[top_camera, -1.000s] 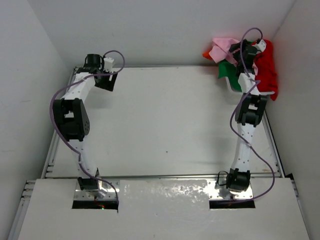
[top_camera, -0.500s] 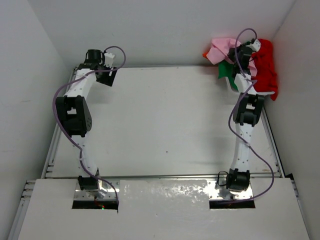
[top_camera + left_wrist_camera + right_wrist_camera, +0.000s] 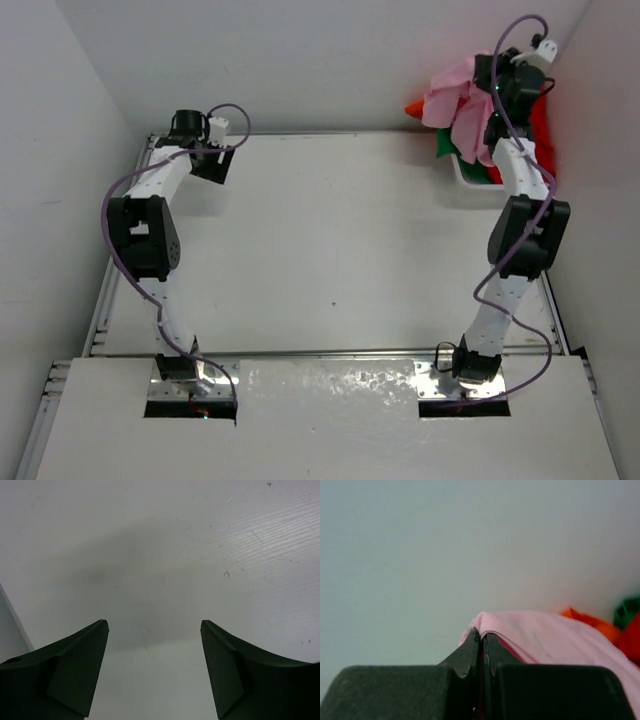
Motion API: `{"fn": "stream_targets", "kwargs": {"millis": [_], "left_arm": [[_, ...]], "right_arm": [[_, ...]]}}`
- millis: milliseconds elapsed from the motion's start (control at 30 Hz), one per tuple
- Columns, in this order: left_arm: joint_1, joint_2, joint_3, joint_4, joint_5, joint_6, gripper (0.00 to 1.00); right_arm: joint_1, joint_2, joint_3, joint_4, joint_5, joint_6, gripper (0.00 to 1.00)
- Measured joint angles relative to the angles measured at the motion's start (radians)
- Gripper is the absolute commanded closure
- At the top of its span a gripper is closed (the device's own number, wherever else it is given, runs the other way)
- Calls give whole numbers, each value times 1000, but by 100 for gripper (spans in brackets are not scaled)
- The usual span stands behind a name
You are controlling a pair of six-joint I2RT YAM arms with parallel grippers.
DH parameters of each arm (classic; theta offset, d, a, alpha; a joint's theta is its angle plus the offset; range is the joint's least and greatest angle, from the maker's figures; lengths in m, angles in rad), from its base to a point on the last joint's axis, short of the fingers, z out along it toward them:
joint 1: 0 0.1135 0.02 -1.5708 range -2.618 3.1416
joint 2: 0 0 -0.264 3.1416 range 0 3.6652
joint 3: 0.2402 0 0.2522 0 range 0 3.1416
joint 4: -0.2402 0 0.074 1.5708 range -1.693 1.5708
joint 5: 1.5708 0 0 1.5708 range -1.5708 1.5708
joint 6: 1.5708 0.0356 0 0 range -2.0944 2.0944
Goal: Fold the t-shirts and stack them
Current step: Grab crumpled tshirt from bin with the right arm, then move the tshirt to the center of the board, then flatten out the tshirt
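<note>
One pink shirt [image 3: 545, 635] is clamped by its edge in the right gripper [image 3: 481, 636], the left gripper [image 3: 155, 625] spread empty; so thin a bite may be lost.

Bright even light, soft shadows, rt wrist view blurry.

We see a robotics lab, more exactly a closed test cell. A white table [image 3: 330, 250] with an aluminium rail [image 3: 100, 310] along its edge stands between plain white walls [image 3: 300, 60] on three sides. Two white and black robot arms, the left arm [image 3: 140, 235] and the right arm [image 3: 525, 230], are bolted on metal plates [image 3: 190, 395] at the near edge, and purple cables [image 3: 108, 210] hang loose along them. From near, the table top shows small scratches [image 3: 255, 535]. The laundry, a light pink t-shirt [image 3: 460, 110] with red and green cloth, sits at a white basket [image 3: 465, 180] in the far right corner.
</note>
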Motion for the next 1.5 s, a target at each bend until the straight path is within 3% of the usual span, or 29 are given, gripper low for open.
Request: {"fn": "stream_targets", "kwargs": {"millis": [400,700,733,767,800,867,967,1067,1167,1200,1233,1267,1300,1333,1367,1400,1433,1500], "left_arm": [[2,-216,-167,88,70,-68,28],[35,-327,-212,105,104,-117,28],[42,-328,-209,104,95,-120,28],[48,-328,-206,104,86,-121,28],[52,-328,-202,104,68,-123,28],[59,-332,-197,105,48,-124,28],[62,-357,-198,101,18,-123,27],[62,-404,-220,107,-2,-122,27],[62,-465,-276,113,-14,-115,27],[62,-480,-297,116,-19,-113,27],[62,-487,-313,115,-22,-112,27],[62,-488,-327,112,-24,-111,29],[62,-486,-338,107,-14,-108,31],[62,-480,-347,93,10,-98,32],[59,-475,-354,76,44,-82,32],[56,-468,-358,48,84,-63,32],[39,-460,-358,12,124,-38,32],[-34,-446,-365,-46,199,2,26]], "right_arm": [[83,-602,-254,76,-225,-82,100],[408,-814,-525,93,-329,36,100],[437,-814,-588,89,-326,63,95],[460,-803,-650,76,-317,93,63],[476,-788,-710,58,-308,126,48],[484,-725,-822,-27,-291,163,2],[440,-599,-868,-217,-244,125,1],[399,-505,-798,-445,-143,-6,1],[425,-525,-762,-519,-60,-137,1],[455,-561,-776,-514,-42,-174,9],[489,-600,-796,-508,-24,-204,29],[535,-650,-829,-489,-5,-232,55],[583,-699,-861,-488,10,-257,95],[633,-738,-887,-494,26,-272,100],[667,-766,-908,-511,47,-278,100],[705,-774,-917,-522,56,-284,93],[730,-777,-933,-533,70,-289,75],[754,-767,-967,-559,77,-298,58]]}}
